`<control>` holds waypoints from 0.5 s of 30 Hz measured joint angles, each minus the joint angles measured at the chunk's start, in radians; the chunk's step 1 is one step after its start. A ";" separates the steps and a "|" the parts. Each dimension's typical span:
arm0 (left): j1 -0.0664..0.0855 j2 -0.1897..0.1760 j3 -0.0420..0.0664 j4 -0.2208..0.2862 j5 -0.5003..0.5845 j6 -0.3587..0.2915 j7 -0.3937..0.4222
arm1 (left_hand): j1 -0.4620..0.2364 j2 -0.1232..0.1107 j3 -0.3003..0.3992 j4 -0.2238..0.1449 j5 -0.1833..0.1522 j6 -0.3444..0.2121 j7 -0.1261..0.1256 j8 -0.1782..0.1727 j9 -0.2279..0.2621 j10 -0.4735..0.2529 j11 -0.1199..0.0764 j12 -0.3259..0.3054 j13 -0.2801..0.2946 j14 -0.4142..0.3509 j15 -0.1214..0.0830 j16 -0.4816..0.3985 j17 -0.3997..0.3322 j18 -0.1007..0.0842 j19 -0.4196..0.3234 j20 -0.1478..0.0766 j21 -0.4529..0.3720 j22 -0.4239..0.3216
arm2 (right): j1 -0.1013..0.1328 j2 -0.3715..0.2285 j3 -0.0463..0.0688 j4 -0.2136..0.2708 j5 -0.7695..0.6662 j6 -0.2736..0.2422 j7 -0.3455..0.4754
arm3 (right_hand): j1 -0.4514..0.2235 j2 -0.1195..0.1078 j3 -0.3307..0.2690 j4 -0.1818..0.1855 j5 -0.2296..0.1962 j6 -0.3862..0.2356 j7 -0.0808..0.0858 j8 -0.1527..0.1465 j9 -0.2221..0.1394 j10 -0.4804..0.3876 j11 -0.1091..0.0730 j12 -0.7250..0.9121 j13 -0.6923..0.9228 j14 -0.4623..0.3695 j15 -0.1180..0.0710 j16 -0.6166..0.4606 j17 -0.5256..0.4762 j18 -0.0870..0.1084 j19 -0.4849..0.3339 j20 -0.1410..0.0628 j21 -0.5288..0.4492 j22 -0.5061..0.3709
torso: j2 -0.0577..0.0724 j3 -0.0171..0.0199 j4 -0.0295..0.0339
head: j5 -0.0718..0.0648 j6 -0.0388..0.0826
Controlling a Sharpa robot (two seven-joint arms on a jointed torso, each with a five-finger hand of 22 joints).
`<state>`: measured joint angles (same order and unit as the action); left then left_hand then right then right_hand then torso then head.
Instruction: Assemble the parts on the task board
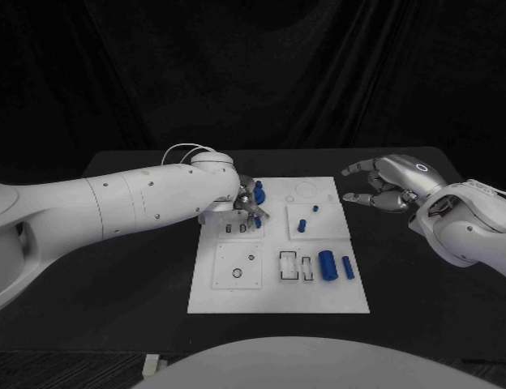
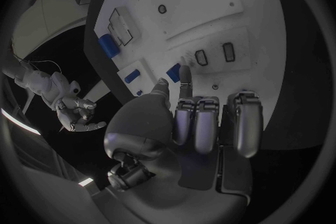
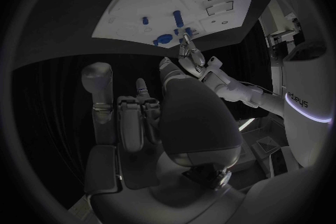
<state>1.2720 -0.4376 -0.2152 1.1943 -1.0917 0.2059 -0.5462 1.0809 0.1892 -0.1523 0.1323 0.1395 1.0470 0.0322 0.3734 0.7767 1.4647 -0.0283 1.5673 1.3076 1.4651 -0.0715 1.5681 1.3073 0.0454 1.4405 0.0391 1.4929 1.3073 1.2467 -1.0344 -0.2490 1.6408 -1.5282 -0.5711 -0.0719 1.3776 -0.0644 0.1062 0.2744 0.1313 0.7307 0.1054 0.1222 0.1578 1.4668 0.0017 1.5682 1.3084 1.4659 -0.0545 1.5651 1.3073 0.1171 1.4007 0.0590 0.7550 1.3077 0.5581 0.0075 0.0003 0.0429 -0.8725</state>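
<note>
The white task board (image 1: 279,279) lies in the middle of the black table. My left hand (image 1: 247,203) hovers over the board's far left part and is about to pinch a small blue part (image 2: 173,73) between thumb and a finger, just above two small slots (image 2: 213,55). Loose blue parts lie on the board: a peg (image 1: 302,224), a thick cylinder (image 1: 327,265) and a slim one (image 1: 348,267). My right hand (image 1: 388,185) hangs off the board's far right corner, fingers apart and holding nothing. The right wrist view shows the board (image 3: 140,5) and my left hand (image 3: 189,56) beyond it.
The board has rectangular recesses (image 1: 290,266) near its front and a square plate with a round hole (image 1: 237,273) at the front left. Bare black table (image 1: 125,243) surrounds the board on all sides. A dark curtain hangs behind the table.
</note>
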 measured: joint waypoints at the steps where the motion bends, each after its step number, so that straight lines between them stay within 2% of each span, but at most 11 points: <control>1: -0.001 0.001 0.000 0.000 0.000 0.001 0.000 | 0.000 0.000 0.002 -0.002 0.000 0.000 0.000 0.000 0.000 0.000 0.000 0.000 0.000 0.000 0.000 0.000 0.000 0.000 0.000 0.000 0.000 0.000 | 0.000 0.000 0.000 0.000 0.000 0.000 0.000 | 0.000 0.000 0.000 0.000 0.000 0.000 0.000 0.000 0.000 0.000 0.000 0.000 0.000 0.000 0.000 0.000 0.000 0.000 0.000 0.000 0.000 0.000 | 0.000 0.0000 0.0004 | 0.000 0.000; 5: -0.003 0.002 0.000 -0.002 0.000 0.003 0.002 | 0.000 0.000 0.011 -0.006 0.004 0.000 0.000 -0.005 0.004 0.000 0.000 0.000 0.000 0.000 0.000 0.000 0.000 0.000 -0.007 0.000 -0.004 0.000 | -0.001 0.000 0.000 0.000 0.000 0.001 0.000 | 0.000 0.000 0.000 0.000 0.000 0.004 -0.004 0.000 0.000 0.000 0.000 0.000 0.000 0.000 0.000 0.000 0.000 0.000 0.000 0.000 0.000 0.000 | 0.000 -0.0002 0.0007 | 0.001 0.000; 10: -0.004 0.006 0.000 -0.007 0.000 0.007 0.003 | 0.009 0.003 0.025 -0.019 0.019 0.000 0.000 -0.012 0.010 0.000 0.000 0.000 0.000 0.000 0.000 0.000 0.000 0.000 -0.007 0.000 -0.004 0.000 | -0.001 0.001 0.000 0.000 0.000 0.003 0.000 | 0.000 0.000 0.000 0.000 0.000 0.004 -0.004 0.000 0.000 0.000 0.000 0.000 0.000 0.000 0.000 0.000 0.000 0.000 0.000 0.000 0.000 0.000 | 0.000 -0.0003 0.0014 | 0.003 0.000; 15: -0.005 0.013 0.000 -0.014 0.000 0.011 0.005 | 0.010 0.002 0.028 -0.022 0.019 0.000 0.000 -0.016 0.012 0.000 0.000 0.000 0.000 0.000 0.000 0.000 0.000 0.000 -0.007 0.000 -0.004 0.000 | -0.002 0.003 0.000 -0.001 0.000 0.006 0.000 | -0.004 0.004 0.000 0.000 0.000 0.007 0.000 0.000 0.000 0.000 0.000 0.000 0.000 0.000 0.000 0.000 0.000 0.000 0.000 0.000 0.000 0.000 | -0.001 -0.0003 0.0024 | 0.002 0.000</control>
<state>1.2666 -0.4243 -0.2152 1.1808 -1.0917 0.2171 -0.5416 1.0909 0.1912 -0.1245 0.1101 0.1588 1.0470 0.0322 0.3571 0.7883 1.4647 -0.0283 1.5673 1.3076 1.4651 -0.0714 1.5681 1.3073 0.0453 1.4335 0.0390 1.4890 1.3073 1.2451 -1.0316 -0.2490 1.6398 -1.5283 -0.5653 -0.0721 1.3735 -0.0602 0.1062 0.2745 0.1312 0.7378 0.1054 0.1222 0.1578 1.4665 0.0021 1.5682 1.3084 1.4659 -0.0545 1.5651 1.3073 0.1172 1.4007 0.0590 0.7550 1.3075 0.5575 0.0072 0.0027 0.0446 -0.8725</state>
